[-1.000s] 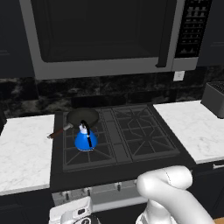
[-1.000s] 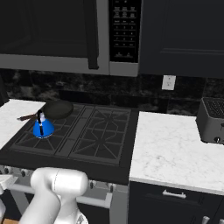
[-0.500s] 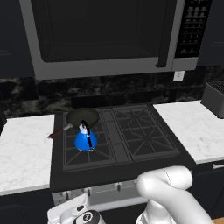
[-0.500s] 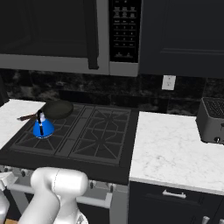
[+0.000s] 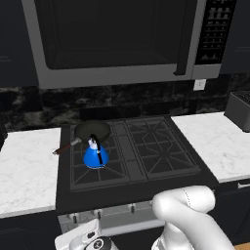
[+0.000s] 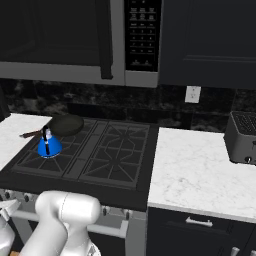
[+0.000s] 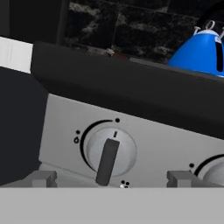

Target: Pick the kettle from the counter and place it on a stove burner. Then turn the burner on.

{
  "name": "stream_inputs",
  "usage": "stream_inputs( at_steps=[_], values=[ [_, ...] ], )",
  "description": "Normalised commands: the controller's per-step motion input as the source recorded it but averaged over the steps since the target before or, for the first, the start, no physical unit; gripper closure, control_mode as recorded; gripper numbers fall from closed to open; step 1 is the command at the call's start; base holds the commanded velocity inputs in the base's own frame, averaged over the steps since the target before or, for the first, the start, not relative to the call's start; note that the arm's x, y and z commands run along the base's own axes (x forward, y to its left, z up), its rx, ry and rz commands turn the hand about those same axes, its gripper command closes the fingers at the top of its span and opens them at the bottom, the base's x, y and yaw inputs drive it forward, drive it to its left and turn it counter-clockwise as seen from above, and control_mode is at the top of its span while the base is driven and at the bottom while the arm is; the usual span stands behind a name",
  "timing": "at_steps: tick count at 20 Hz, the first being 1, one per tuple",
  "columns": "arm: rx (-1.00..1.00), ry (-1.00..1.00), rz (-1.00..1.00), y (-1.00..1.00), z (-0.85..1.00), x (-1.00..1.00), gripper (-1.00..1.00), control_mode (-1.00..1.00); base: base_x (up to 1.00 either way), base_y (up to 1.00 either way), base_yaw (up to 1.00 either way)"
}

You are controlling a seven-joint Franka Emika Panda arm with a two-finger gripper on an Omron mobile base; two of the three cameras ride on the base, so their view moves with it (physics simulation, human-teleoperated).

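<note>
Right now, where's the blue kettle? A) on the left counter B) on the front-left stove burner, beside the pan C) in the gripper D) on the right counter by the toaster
B: the kettle stands on the front-left stove burner, just in front of the frying pan, with nothing gripping it.

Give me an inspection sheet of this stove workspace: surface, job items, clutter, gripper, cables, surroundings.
Surface: black cooktop between white marble counter sections.
Job items: blue kettle stands upright on the front-left stove burner, off the counter.
Control: grey knob on the stove's front panel, its dark pointer near vertical.
Clutter: black frying pan on the rear-left burner, just behind the kettle; toaster on the right counter.
Gripper: gripper open, low at the stove front, finger tips either side of the knob, holding nothing.
Cables: nothing seen.
Surroundings: microwave overhead, wall outlet, dark cabinets.
</note>
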Motion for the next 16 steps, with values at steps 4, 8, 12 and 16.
stream_inputs(
  at_steps=[4, 8, 12, 16],
  values=[
    [0.00, 0.00, 0.00, 0.08, 0.00, 0.00, -1.00, -1.00, 0.00, 0.00, 0.00],
    [0.00, 0.00, 0.00, 0.09, 0.00, 0.10, -1.00, -1.00, 0.00, 0.00, 0.00],
    [0.00, 0.00, 0.00, 0.00, 0.00, 0.17, -1.00, -1.00, 0.00, 0.00, 0.00],
    [0.00, 0.00, 0.00, 0.00, 0.00, 0.16, -1.00, -1.00, 0.00, 0.00, 0.00]
  ],
)
